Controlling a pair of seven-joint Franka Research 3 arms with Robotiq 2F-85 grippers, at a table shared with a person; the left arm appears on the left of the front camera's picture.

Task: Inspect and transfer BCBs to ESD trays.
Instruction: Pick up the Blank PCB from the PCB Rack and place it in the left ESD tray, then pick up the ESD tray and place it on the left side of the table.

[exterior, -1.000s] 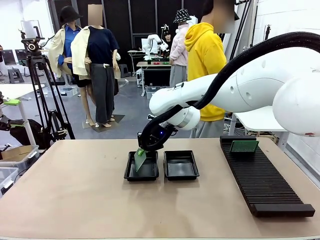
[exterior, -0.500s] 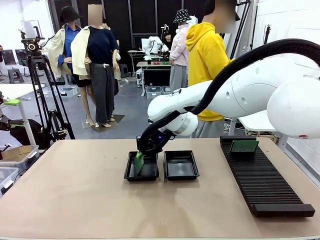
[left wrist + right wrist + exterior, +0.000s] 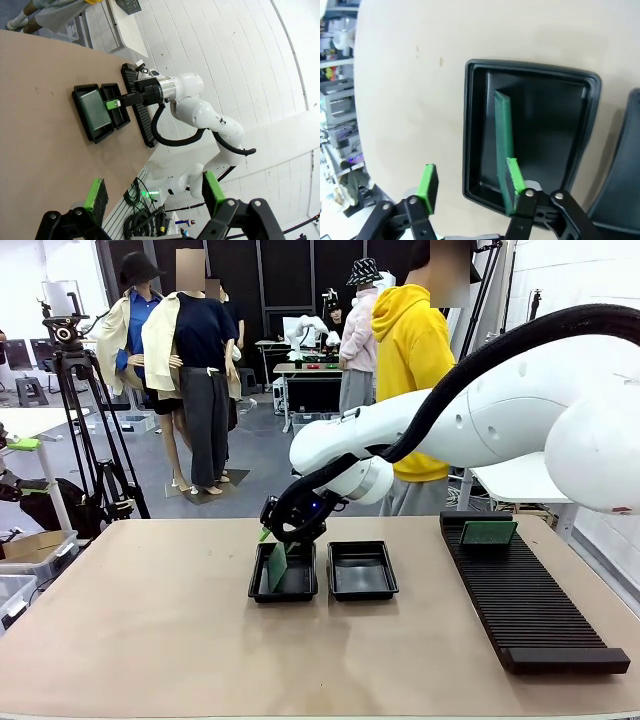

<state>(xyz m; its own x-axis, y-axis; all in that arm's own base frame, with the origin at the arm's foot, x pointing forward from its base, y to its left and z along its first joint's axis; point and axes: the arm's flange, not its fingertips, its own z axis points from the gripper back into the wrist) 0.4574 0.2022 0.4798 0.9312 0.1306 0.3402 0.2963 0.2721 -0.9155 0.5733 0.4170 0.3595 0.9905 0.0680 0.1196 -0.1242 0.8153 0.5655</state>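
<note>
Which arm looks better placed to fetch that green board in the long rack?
Right: the rack with the board lies on its side of the table, and the right gripper is open. The left gripper hangs high, far off.

From my left gripper [image 3: 154, 190], pads spread wide above the counter [image 3: 45, 150], I see the right gripper [image 3: 112, 103] over two ESD trays [image 3: 120, 114], one holding a green BCB [image 3: 95, 107].

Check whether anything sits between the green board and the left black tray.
Nothing visible does. The board already stands tilted inside the tray, with the right gripper open above it.
</note>
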